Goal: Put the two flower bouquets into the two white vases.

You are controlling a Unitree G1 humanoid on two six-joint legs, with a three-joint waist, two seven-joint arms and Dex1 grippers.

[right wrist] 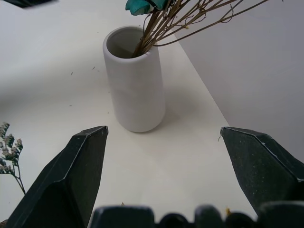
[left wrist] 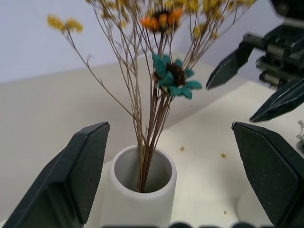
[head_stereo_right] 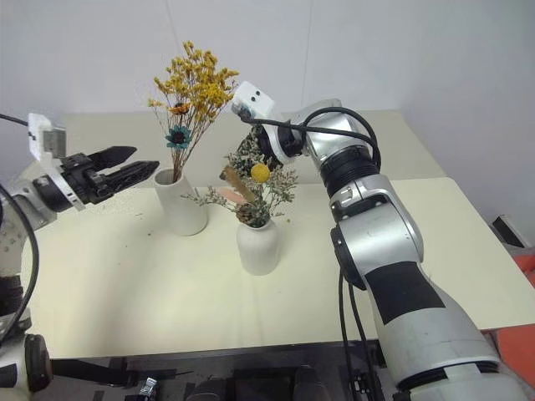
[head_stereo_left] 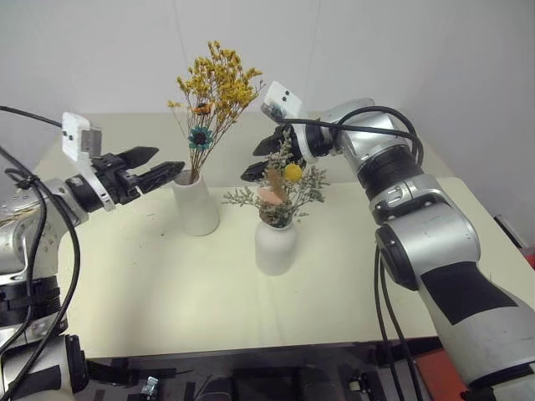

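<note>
On the table: two white vases, two flower bouquets.

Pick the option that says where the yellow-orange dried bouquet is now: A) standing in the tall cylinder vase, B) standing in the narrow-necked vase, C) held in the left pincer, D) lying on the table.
A: the yellow-orange dried bouquet has its stems down inside the tall cylinder vase, and the left pincer stands open beside it.

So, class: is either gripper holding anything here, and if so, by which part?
Nothing is held. The left gripper and right gripper are both open and empty; each bouquet stands in a vase.
</note>
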